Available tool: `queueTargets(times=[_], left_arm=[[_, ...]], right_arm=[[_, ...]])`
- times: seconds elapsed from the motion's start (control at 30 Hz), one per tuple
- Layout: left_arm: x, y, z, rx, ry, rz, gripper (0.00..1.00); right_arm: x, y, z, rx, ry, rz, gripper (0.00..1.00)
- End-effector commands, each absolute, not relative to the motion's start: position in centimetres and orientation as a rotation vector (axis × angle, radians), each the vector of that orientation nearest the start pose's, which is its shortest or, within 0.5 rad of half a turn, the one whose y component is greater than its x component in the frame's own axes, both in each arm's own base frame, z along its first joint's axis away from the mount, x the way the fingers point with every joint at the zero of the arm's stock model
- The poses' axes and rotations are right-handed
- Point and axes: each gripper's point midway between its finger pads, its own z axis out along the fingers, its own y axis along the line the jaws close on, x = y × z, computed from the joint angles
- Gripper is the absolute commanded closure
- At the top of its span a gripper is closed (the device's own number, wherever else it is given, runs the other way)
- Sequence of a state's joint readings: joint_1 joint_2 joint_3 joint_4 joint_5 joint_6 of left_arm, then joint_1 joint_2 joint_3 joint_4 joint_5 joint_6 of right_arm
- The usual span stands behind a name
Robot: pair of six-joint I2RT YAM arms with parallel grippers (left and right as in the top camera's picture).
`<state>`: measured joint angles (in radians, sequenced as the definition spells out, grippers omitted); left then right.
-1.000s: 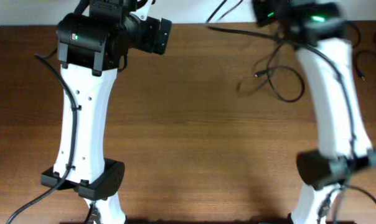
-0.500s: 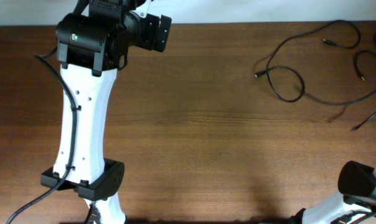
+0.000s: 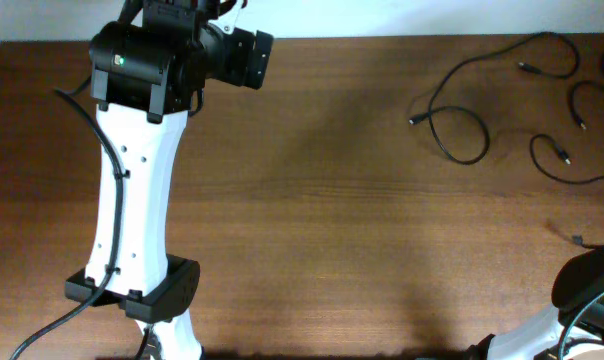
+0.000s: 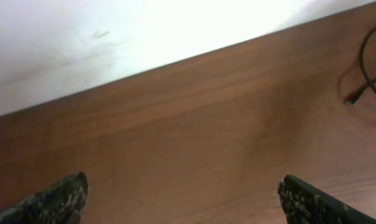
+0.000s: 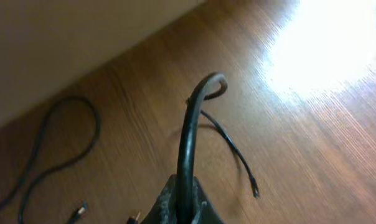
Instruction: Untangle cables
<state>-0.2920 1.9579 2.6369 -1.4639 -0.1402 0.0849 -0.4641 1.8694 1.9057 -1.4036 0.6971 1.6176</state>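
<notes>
Several thin black cables (image 3: pixel 460 128) lie as loose strands and loops on the far right of the brown table. My left gripper (image 4: pixel 182 184) is open and empty over bare wood at the far left (image 3: pixel 250 55); one cable end (image 4: pixel 356 96) shows at the right edge of its view. My right gripper (image 5: pixel 185 200) is shut on a black cable (image 5: pixel 189 134) that arches up from the jaws, its thin plug end (image 5: pixel 253 185) hanging over the table. In the overhead view only part of the right arm (image 3: pixel 592 285) shows, at the near right corner.
More cable loops (image 5: pixel 48 149) and small plugs (image 5: pixel 79 211) lie left of the right gripper. The table's far edge meets a white wall (image 4: pixel 113 37). The left arm's white link and base (image 3: pixel 132 200) stand on the left side of the table.
The right arm has swung from the far right of the table back to the near right corner. The cables it covered now show, and a strand has settled into a loop at the right edge.
</notes>
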Motion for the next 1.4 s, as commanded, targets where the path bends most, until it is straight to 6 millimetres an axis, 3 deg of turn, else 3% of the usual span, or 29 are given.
queueTargets(times=[0.0, 0.1, 0.27, 0.5, 0.6, 0.63, 0.67, 0.7, 0.73, 0.77, 0.83, 0.87, 0.9, 0.93, 0.97, 1.0, 1.03, 1.1, 1.13, 1.2, 1.27, 1.3, 1.37], left_arm=[[42.7, -9.7, 39.9, 0.347, 2.291, 0.083, 0.01], [42.7, -9.7, 39.9, 0.346, 2.29, 0.082, 0.01], [42.7, -9.7, 39.9, 0.347, 2.293, 0.083, 0.01], [42.5, -9.6, 39.7, 0.35, 2.303, 0.084, 0.01], [42.4, -9.6, 39.6, 0.351, 2.309, 0.085, 0.01], [42.4, -9.6, 39.6, 0.351, 2.309, 0.085, 0.01], [42.4, -9.6, 39.6, 0.351, 2.309, 0.085, 0.01], [42.4, -9.6, 39.6, 0.351, 2.309, 0.085, 0.01], [42.4, -9.6, 39.6, 0.351, 2.309, 0.085, 0.01], [42.4, -9.6, 39.6, 0.351, 2.309, 0.085, 0.01], [42.3, -9.6, 39.4, 0.353, 2.315, 0.086, 0.01], [42.3, -9.6, 39.4, 0.353, 2.315, 0.086, 0.01], [42.3, -9.6, 39.4, 0.353, 2.315, 0.086, 0.01], [42.3, -9.6, 39.4, 0.354, 2.316, 0.086, 0.01], [42.3, -9.6, 39.4, 0.354, 2.316, 0.086, 0.01], [42.3, -9.5, 39.5, 0.351, 2.315, 0.092, 0.01], [42.4, -9.2, 39.5, 0.342, 2.313, 0.111, 0.01], [42.4, -9.1, 39.6, 0.339, 2.311, 0.117, 0.01], [42.5, -9.2, 39.7, 0.337, 2.304, 0.116, 0.01], [42.9, -8.8, 40.0, 0.319, 2.287, 0.142, 0.01], [42.9, -8.8, 40.1, 0.318, 2.284, 0.142, 0.01], [42.9, -8.8, 40.1, 0.318, 2.283, 0.142, 0.01], [43.0, -8.9, 40.1, 0.317, 2.281, 0.141, 0.01]], right_arm=[[30.3, -29.5, 22.9, 2.106, 1.323, -0.701, 0.96], [28.9, -31.7, 19.3, 2.236, 1.329, -0.705, 0.96], [27.0, -33.2, 13.2, 2.422, 1.339, -0.744, 0.96], [26.1, -30.9, 7.6, 2.532, 1.471, -0.756, 0.96], [26.7, -28.9, 5.1, 2.57, 1.532, -0.676, 0.96], [26.9, -28.8, 4.9, 2.561, 1.538, -0.677, 0.92], [26.7, -29.0, 5.1, 2.541, 1.536, -0.712, 0.45], [27.2, -28.3, 4.7, 2.575, 1.552, -0.644, 0.13], [29.7, -28.1, 4.7, 2.405, 1.872, -0.468, 0.14], [31.8, -28.7, 6.4, 2.233, 2.031, -0.39, 0.15], [35.0, -29.5, 13.4, 1.901, 2.12, -0.342, 0.14], [36.2, -29.4, 15.3, 1.763, 2.169, -0.337, 0.14], [37.9, -28.6, 18.1, 1.585, 2.216, -0.349, 0.04], [39.6, -27.1, 19.9, 1.418, 2.28, -0.315, 0.04], [41.4, -24.7, 20.2, 1.252, 2.369, -0.277, 0.03], [43.9, -20.9, 20.1, 0.925, 2.51, -0.172, 0.1], [46.3, -16.1, 20.3, 0.519, 2.599, -0.024, 0.22], [47.8, -7.3, 20.6, -0.131, 2.621, 0.178, 0.27], [48.0, -2.5, 20.6, -0.365, 2.599, 0.232, 0.27], [49.0, 3.3, 21.5, -0.58, 2.52, 0.213, 0.27], [51.1, 5.9, 24.4, -0.638, 2.382, 0.174, 0.21], [52.4, 7.6, 27.6, -0.612, 2.281, 0.176, 0.01], [53.1, 8.4, 28.5, -0.622, 2.231, 0.17, 0.01]])
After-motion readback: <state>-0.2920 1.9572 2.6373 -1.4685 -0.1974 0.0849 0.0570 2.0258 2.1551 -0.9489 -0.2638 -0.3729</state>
